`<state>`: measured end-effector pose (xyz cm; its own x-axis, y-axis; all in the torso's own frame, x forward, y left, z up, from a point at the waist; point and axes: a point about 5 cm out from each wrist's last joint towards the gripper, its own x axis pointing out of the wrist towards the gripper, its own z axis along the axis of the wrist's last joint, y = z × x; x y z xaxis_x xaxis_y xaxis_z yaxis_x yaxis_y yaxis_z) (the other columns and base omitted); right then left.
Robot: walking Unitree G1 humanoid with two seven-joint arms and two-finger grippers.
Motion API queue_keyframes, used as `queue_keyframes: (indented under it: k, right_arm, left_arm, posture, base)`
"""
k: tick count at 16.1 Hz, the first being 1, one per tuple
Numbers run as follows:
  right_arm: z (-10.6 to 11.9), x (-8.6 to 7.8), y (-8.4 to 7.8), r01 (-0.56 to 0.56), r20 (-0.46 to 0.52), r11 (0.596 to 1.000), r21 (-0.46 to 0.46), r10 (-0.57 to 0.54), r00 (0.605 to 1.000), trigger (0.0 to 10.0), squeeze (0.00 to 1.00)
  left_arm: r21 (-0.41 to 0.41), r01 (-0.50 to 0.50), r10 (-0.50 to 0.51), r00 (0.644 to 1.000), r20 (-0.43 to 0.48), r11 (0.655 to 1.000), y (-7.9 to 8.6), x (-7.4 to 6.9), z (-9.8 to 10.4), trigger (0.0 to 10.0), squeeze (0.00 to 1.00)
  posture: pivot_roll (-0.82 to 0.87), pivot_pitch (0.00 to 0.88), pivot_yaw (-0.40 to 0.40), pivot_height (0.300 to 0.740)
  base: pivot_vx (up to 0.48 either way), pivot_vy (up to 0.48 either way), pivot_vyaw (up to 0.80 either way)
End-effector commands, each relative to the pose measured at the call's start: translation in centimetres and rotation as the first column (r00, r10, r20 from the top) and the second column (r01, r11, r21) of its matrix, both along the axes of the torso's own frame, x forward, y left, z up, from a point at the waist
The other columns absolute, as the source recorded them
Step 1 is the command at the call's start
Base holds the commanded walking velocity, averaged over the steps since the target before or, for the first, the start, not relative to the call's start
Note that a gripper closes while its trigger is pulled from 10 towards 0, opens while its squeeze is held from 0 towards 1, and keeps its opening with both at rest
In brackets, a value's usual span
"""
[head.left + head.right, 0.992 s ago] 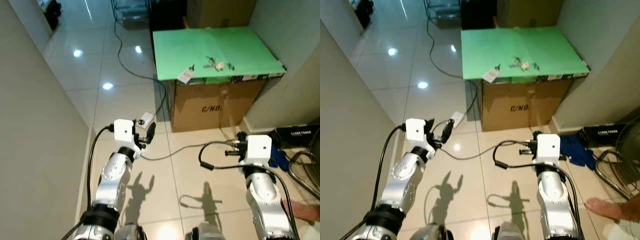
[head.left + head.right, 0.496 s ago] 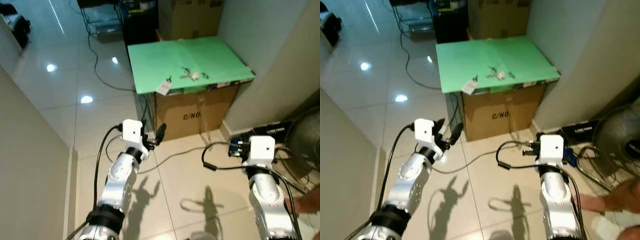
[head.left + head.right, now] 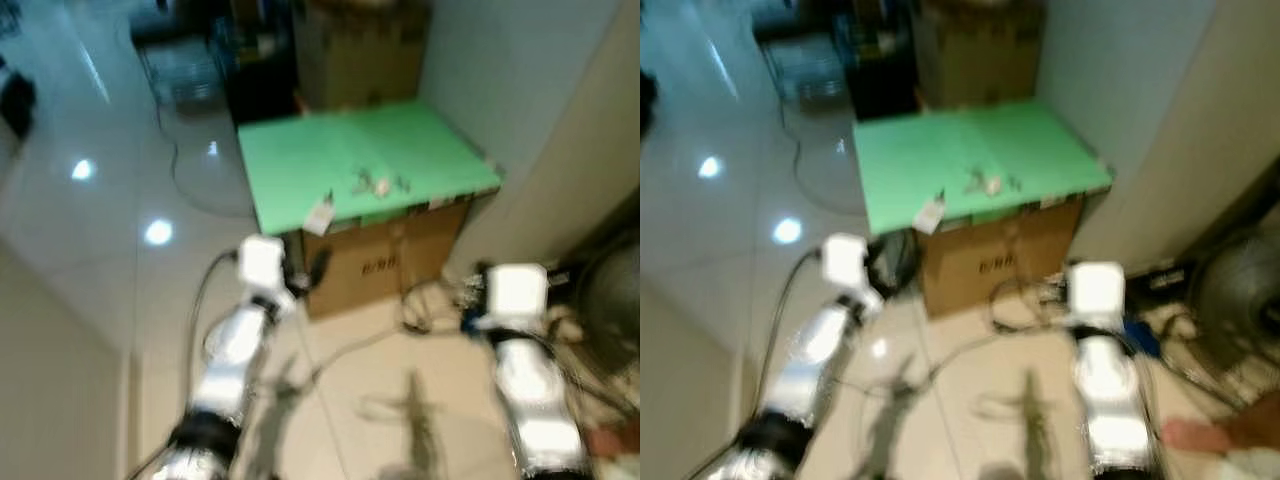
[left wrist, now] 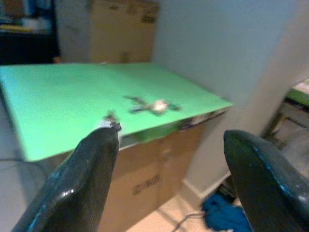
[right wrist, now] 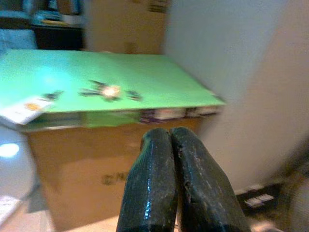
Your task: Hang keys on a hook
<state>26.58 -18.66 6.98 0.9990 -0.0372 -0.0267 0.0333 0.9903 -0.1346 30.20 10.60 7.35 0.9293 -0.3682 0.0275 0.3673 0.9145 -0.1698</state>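
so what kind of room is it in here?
Likely a home hallway or storage corner: glossy tiled floor, a cardboard box topped with a green board holding keys, more boxes behind.

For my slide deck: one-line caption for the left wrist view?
Open left gripper faces keys lying on a green board atop a cardboard box.

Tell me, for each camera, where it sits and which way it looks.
Left eye view: on the head, looking forward and down at the green board on a cardboard box; both silver arms show.
Right eye view: same head, same scene, blurred.
Left wrist view: along the open left gripper toward the keys.
Right wrist view: along the shut right gripper toward the same board.
All views share the board and keys.
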Motion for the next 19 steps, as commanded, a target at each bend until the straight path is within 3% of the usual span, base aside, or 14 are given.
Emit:
queue_keyframes:
  k: [1, 5, 6, 15, 17, 19]
  right_arm:
    - [-0.2, -0.3, -0.9, 0.016, -0.012, 1.000, -0.024, -0.016, 1.000, 10.0, 0.00]
    - [-0.3, -0.1, -0.9, 0.014, -0.025, 1.000, -0.016, -0.015, 1.000, 10.0, 0.00]
    - [-0.3, -0.1, -0.7, 0.000, -0.020, 1.000, 0.011, 0.000, 1.000, 10.0, 1.00]
    - [-0.3, -0.3, -0.6, -0.029, -0.014, 0.999, 0.019, 0.029, 0.999, 10.0, 1.00]
    - [-0.5, -0.5, -0.5, -0.044, -0.016, 0.997, 0.059, 0.045, 0.999, 10.0, 1.00]
    - [-0.7, -0.5, -0.5, -0.044, -0.028, 0.996, 0.071, 0.046, 0.999, 10.0, 1.00]
  left_arm:
    - [-0.015, 0.017, -0.017, 1.000, -0.003, 1.000, -0.7, 0.0, 0.1, 10.0, 0.00]
    - [-0.016, 0.007, -0.007, 1.000, -0.009, 1.000, -0.7, 0.1, 0.1, 10.0, 0.00]
    - [-0.014, 0.005, -0.005, 1.000, -0.012, 1.000, -0.7, 0.2, 0.1, 10.0, 0.00]
    - [0.006, 0.017, -0.017, 1.000, -0.017, 1.000, -0.8, 0.0, 0.0, 10.0, 0.00]
    - [0.041, -0.075, 0.077, 0.996, -0.040, 0.996, 1.3, -0.4, -0.6, 10.0, 0.00]
    - [0.074, -0.094, 0.098, 0.994, -0.047, 0.993, 2.0, -0.9, -1.0, 10.0, 0.00]
  posture:
    - [-0.28, 0.083, 0.044, 0.727]
    - [-0.28, 0.084, 0.046, 0.727]
    - [-0.28, 0.083, 0.047, 0.727]
    - [-0.28, 0.090, 0.050, 0.727]
    - [-0.27, 0.091, 0.050, 0.727]
    - [-0.26, 0.091, 0.046, 0.727]
  base:
    - [0.480, 0.000, 0.00]
    - [0.480, 0.000, 0.00]
    - [0.480, 0.000, 0.00]
    - [0.480, 0.000, 0.00]
    - [0.000, 0.000, 0.00]
    - [0.000, 0.000, 0.00]
